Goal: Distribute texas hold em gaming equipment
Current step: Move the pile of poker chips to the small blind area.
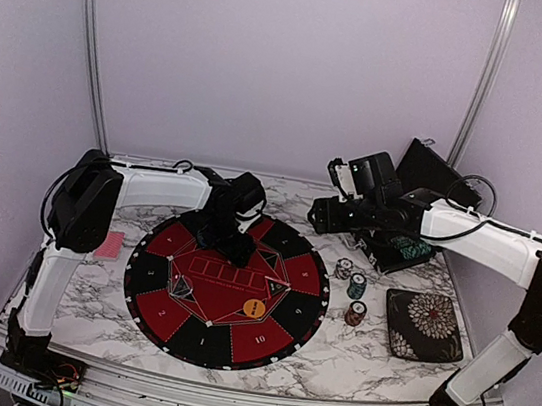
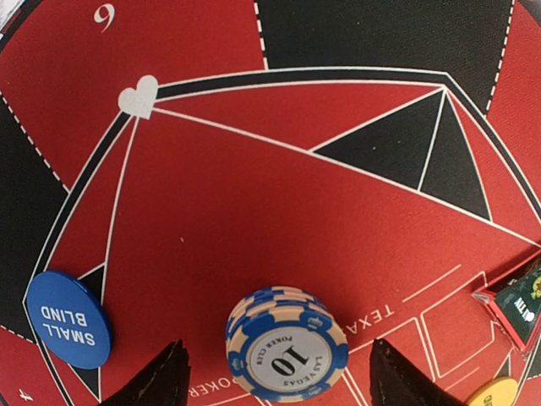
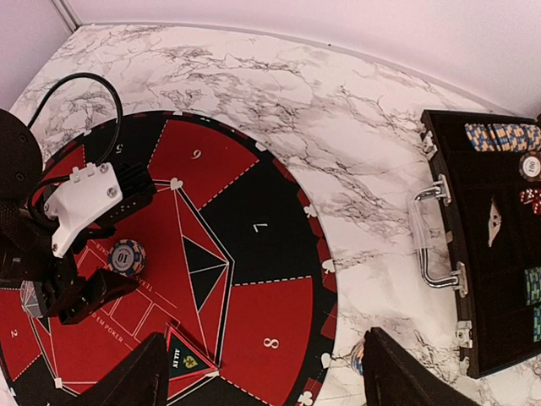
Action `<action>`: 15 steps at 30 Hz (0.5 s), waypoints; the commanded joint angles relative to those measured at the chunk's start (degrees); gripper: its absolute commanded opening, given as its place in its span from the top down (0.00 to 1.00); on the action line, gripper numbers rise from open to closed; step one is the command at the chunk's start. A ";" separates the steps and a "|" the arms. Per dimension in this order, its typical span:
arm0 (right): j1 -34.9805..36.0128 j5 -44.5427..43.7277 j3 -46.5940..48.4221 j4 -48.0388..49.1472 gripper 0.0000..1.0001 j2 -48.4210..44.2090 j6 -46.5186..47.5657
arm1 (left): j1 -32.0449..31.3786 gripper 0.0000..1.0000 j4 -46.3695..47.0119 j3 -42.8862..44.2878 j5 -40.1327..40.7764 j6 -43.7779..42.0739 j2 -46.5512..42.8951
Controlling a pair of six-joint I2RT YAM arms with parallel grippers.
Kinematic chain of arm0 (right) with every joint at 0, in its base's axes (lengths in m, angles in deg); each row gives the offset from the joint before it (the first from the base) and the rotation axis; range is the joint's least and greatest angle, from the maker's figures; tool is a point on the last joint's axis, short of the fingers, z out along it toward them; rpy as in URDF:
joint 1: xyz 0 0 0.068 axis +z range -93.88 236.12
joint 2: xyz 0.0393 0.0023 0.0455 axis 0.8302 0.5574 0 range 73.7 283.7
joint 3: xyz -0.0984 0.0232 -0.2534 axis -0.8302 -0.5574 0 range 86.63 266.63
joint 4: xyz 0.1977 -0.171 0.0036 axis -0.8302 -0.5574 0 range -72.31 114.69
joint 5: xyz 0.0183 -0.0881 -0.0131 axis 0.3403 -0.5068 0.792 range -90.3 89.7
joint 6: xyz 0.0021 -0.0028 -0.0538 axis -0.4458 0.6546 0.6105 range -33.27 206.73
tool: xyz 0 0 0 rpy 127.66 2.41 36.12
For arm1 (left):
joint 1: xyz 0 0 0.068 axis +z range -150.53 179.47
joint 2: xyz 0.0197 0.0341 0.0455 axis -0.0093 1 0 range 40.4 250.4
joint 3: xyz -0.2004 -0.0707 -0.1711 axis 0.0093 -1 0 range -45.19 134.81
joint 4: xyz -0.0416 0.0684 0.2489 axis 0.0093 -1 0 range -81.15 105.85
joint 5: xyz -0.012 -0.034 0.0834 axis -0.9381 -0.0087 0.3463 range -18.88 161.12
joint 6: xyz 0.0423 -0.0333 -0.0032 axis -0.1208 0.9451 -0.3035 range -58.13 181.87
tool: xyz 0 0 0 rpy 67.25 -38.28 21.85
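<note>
Since the job is dealing gear out to seats, I read the round mat (image 1: pixel 227 288) as the target: numbered red and black wedges around a centre field, so each item gets a spot. It lies mid-table on the marble top (image 1: pixel 350 356).

Case (image 3: pixel 490 245) sits open far right as the supply, chip rows visible inside, handle toward the mat. Tray (image 1: pixel 424 326) lies just right of the mat, nothing visible in it.

Left arm reaches over the mat's far half. Left gripper (image 2: pixel 279 381) points down at the centre field, fingers spread, gripping nothing. Blue-and-cream chip stack (image 2: pixel 287 342), "10" on top, stands on the red felt between the two fingers, apart from both, a bit nearer the right one. I judge it is either just set down or about to be picked; can't say which.

Right gripper (image 3: pixel 262 372) hovers high between mat and case, fingers wide apart, empty.

Three more stacks (image 1: pixel 354 285) stand on the marble between mat and tray, probably staged for other seats. A pink card (image 1: pixel 110 244) lies on the marble left of the mat, partly under the left arm.

Buttons: blue "small blind" disc (image 2: pixel 68 320) sits on the mat's inner line, left of the left finger, clear of it. Yellow-orange disc (image 1: pixel 254 309) lies in the centre field. "All in" triangle (image 3: pixel 183 359) is beside seat 8.
</note>
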 commanded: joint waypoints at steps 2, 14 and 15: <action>-0.21 -1.24 -0.03 0.62 0.24 -2.12 -0.65 | -0.31 0.27 -2.22 2.55 1.20 -1.21 1.88; -0.23 -1.30 -0.75 0.79 0.24 -2.32 -0.74 | -1.15 0.39 -2.68 2.93 1.71 -1.72 3.00; -0.21 -1.32 -0.76 0.79 0.24 -2.32 -0.73 | -1.20 0.40 -2.66 2.97 1.80 -1.75 3.05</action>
